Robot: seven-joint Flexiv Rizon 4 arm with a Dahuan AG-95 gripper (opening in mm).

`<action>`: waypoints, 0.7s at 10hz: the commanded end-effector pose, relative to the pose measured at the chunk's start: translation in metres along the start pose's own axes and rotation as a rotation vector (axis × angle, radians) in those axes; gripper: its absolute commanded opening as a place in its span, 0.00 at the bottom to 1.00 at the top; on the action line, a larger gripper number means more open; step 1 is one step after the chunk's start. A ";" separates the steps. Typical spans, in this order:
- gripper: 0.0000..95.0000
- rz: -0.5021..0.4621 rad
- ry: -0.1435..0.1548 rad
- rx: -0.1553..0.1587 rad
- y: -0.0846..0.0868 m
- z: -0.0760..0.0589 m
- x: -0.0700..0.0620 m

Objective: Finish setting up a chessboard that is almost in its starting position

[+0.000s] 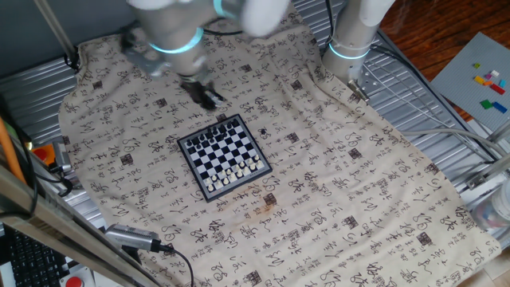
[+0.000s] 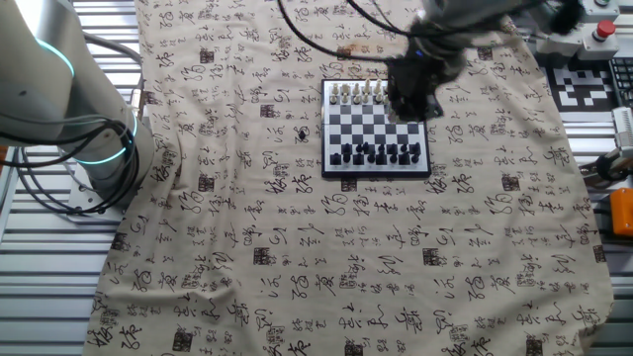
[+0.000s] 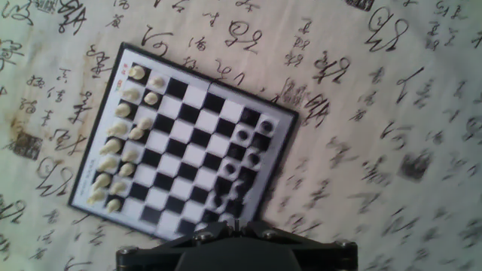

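A small chessboard (image 1: 224,155) lies on the patterned cloth, with white pieces (image 1: 233,174) along its near edge and black pieces (image 1: 213,134) along the far edge. In the hand view the board (image 3: 188,143) has white pieces (image 3: 120,143) on the left and black pieces (image 3: 241,165) on the right. One lone black piece (image 1: 264,131) stands on the cloth just off the board's far right corner, and the other fixed view shows this piece (image 2: 303,133) left of the board (image 2: 376,129). My gripper (image 1: 210,99) hangs above the board's far edge, its fingers together, with nothing seen between them.
The cloth (image 1: 335,199) covers most of the table. A second robot base (image 1: 351,40) stands at the back. A cable and camera (image 1: 131,237) lie at the front left edge. A tray of coloured bricks (image 1: 488,84) sits off the table to the right.
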State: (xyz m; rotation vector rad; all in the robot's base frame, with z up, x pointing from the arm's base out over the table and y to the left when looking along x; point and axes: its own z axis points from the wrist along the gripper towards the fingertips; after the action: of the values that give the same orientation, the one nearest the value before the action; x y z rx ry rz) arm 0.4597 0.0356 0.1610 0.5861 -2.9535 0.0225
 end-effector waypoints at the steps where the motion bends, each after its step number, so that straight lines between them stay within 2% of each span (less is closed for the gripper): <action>1: 0.20 0.008 -0.012 0.008 0.036 0.027 0.024; 2: 0.20 0.004 -0.029 0.014 0.047 0.041 0.035; 3: 0.20 0.002 -0.035 0.018 0.055 0.049 0.041; 4: 0.20 0.001 -0.036 0.026 0.070 0.063 0.052; 6: 0.20 -0.004 -0.037 0.041 0.087 0.080 0.063; 7: 0.20 -0.007 -0.041 0.044 0.089 0.085 0.067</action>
State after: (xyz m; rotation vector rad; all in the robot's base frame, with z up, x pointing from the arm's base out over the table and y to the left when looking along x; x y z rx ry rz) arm 0.3513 0.0901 0.0852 0.6085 -3.0007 0.0747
